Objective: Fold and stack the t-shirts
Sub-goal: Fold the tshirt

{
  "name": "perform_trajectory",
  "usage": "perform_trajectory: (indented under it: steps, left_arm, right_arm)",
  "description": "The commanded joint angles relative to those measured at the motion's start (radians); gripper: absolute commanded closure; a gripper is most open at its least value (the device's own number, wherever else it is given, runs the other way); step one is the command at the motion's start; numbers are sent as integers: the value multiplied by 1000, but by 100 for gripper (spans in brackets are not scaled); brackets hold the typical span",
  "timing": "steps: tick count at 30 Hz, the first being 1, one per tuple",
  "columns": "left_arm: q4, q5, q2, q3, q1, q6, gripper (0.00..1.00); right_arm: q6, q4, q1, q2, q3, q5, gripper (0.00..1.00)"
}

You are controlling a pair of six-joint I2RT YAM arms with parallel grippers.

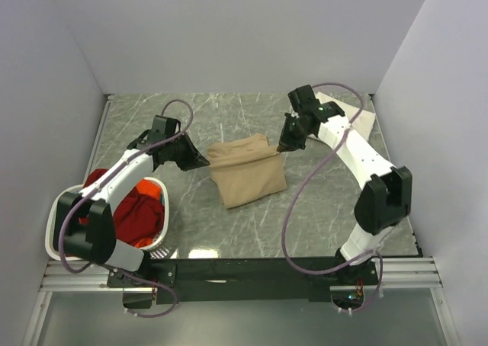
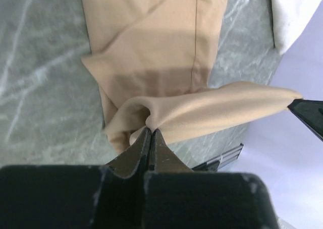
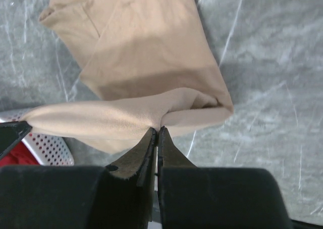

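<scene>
A tan t-shirt [image 1: 245, 172] lies partly folded in the middle of the marble table. Its near edge is lifted and stretched between my two grippers. My left gripper [image 1: 206, 161] is shut on the left corner of that edge [image 2: 150, 119]. The right corner [image 3: 164, 119] is pinched in my right gripper [image 1: 284, 145], also shut. In the left wrist view the tan t-shirt [image 2: 151, 42] spreads flat beyond the raised fold. A cream-white t-shirt [image 1: 358, 116] lies at the back right, mostly behind the right arm. Red and orange t-shirts [image 1: 136, 213] fill the basket.
A white perforated laundry basket [image 1: 53, 235] stands at the front left beside the left arm's base, and its rim shows in the right wrist view [image 3: 48, 146]. Grey walls close in the table [image 1: 252, 228] on three sides.
</scene>
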Motion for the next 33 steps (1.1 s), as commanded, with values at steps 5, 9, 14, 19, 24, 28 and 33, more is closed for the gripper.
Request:
perform_trajectory:
  steps: [5,9,14,19,24,28,33]
  left_arm:
    - [97,58,145,99,81,51,100]
    - [114,107,251,165,94,60,100]
    - [80,95,372,249,108,84,100]
    - [63,63,421,296,124,77,100]
    - [68,41,440,289,134,58,100]
    - [77,15,449,282,143,43,99]
    - [128,-43,438,286,157,8,38]
  right_arm:
    - [-63,8,-37,192,214,44,100]
    - [-74,-18,-51,289,315,46,100]
    - [-85,-37,-63,405,429,32,100]
    - [-83,-35,-75,473,489,6,100]
    - [-80,-34,-77,528,527,-6,100]
    - [-85,-11,-77,553,552,-34,100]
    - [-118,113,-77,547,552,-138,59]
